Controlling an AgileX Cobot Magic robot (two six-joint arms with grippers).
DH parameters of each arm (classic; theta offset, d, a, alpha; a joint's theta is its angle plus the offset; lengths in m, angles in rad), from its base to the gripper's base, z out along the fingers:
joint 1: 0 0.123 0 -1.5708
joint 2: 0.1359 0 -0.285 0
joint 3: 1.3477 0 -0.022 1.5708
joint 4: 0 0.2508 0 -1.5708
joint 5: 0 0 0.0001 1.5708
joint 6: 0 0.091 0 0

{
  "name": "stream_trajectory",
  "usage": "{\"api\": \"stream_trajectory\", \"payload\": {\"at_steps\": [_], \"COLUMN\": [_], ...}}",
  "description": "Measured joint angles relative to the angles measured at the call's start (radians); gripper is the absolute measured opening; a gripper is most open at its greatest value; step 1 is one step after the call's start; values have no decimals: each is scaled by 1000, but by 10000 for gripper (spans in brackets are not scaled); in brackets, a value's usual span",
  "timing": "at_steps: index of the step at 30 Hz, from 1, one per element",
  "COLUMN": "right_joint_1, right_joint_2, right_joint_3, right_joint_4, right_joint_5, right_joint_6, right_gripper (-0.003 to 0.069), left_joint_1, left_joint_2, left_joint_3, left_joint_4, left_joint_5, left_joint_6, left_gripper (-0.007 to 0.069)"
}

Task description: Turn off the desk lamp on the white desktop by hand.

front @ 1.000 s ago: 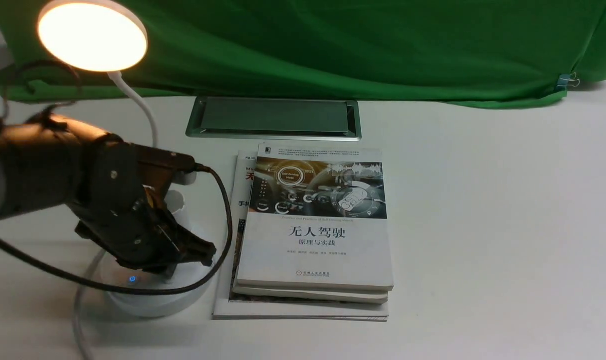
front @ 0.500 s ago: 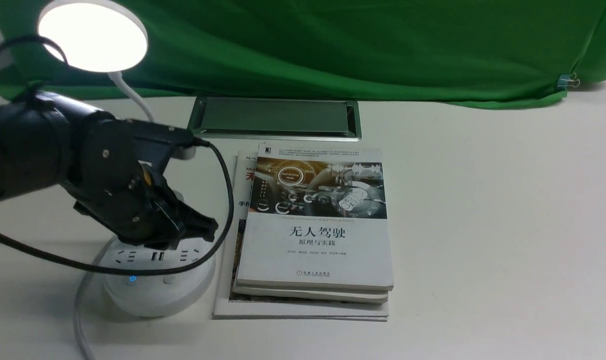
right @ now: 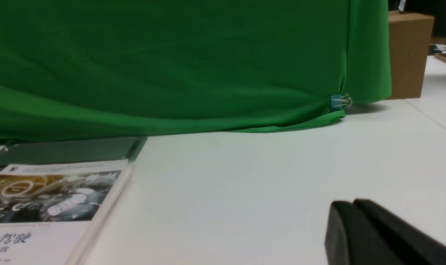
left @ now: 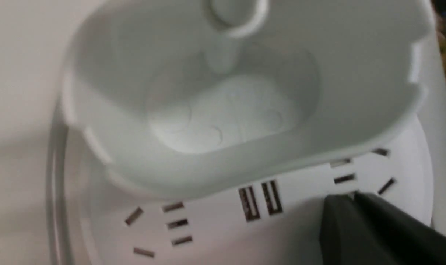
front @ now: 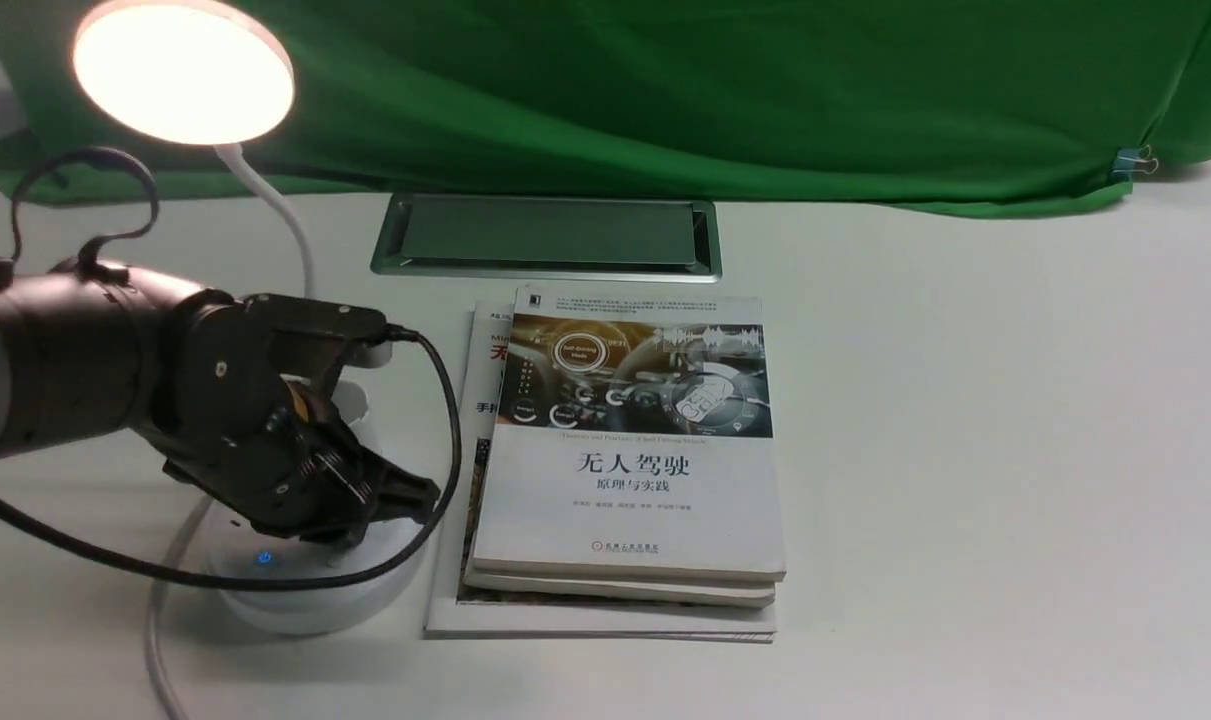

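Observation:
The desk lamp stands at the left of the white desktop (front: 965, 450). Its disc head (front: 183, 72) glows warm, and a blue light (front: 263, 558) shows on its round base (front: 305, 600). My left gripper (front: 423, 494), the hand, is shut and empty. It lies low over the base top and hides most of the sockets. In the left wrist view its tips (left: 353, 198) sit by the sockets (left: 259, 198), in front of the square cup (left: 223, 92). My right gripper (right: 351, 204) is shut and empty over bare desktop (right: 263, 176). It is out of the front view.
A stack of books (front: 630, 450) lies right next to the lamp base, also seen in the right wrist view (right: 42, 198). The silver-framed hatch (front: 545, 235) lies behind it. The green cloth (front: 715, 90) closes the back. The lamp's cord (front: 160, 640) runs off the front-left edge.
My left gripper rose off the lamp base half a second ago and has come back down onto it. The lamp head went from warm to white and back to warm; it stays lit.

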Motion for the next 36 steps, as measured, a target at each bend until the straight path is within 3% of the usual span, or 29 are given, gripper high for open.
{"api": "stream_trajectory", "payload": {"at_steps": [11,23,28,36], "right_joint_1": [0,0,0,0], "right_joint_2": [0,0,0,0], "right_joint_3": [0,0,0,0], "right_joint_4": [0,0,0,0], "right_joint_5": [0,0,-1,-1], "right_joint_6": [0,0,0,0], "right_gripper": [36,36,36,36], "left_joint_1": [1,1,1,1], "left_joint_2": [-159,-24,-44,-285], "left_joint_3": [-22,19,-39,-130], "left_joint_4": [47,-6,18,14], "left_joint_5": [68,14,100,214], "left_joint_6": [-22,20,20,20], "left_gripper": [12,12,12,12]}}
